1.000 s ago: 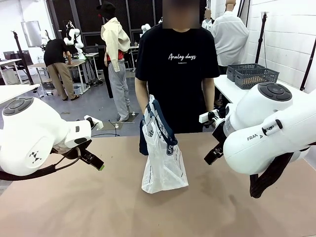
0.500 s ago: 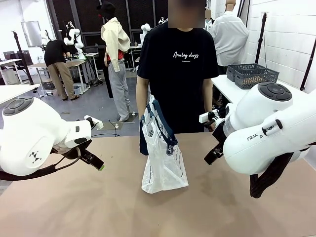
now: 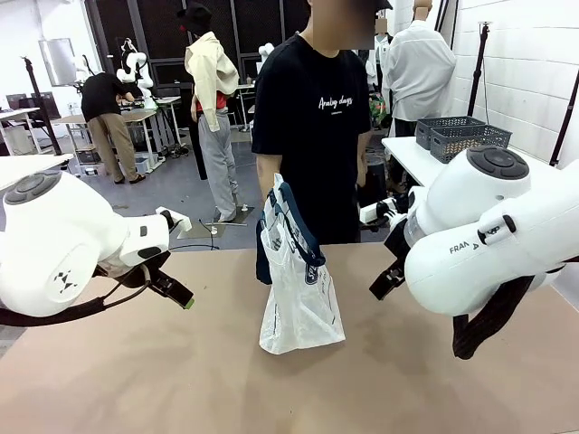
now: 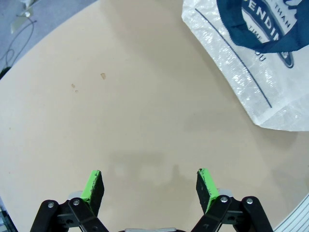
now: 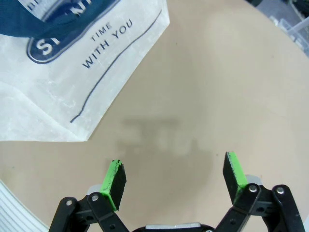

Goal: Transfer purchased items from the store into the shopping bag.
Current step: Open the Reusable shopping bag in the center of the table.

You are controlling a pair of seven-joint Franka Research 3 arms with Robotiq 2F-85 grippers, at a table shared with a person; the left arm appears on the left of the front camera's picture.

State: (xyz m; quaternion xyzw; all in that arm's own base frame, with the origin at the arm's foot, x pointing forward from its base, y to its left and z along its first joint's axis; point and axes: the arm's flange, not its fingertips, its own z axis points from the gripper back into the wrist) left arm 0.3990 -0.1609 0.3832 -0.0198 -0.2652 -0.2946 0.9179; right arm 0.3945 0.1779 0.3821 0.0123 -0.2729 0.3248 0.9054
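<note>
Left gripper [image 4: 148,174] and right gripper [image 5: 174,163] are hovering with jaws apart, empty, the shopping bag [image 3: 303,312] standing between them; transferring is apparently not yet beginning.

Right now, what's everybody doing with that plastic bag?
A person stands across the table and the shopping bag with its navy handles stands upright by itself, with its bottom resting on the tabletop. The left gripper and the right gripper hover open above bare table, one on each side of the bag, touching nothing. Neither holds anything to pack yet.
</note>
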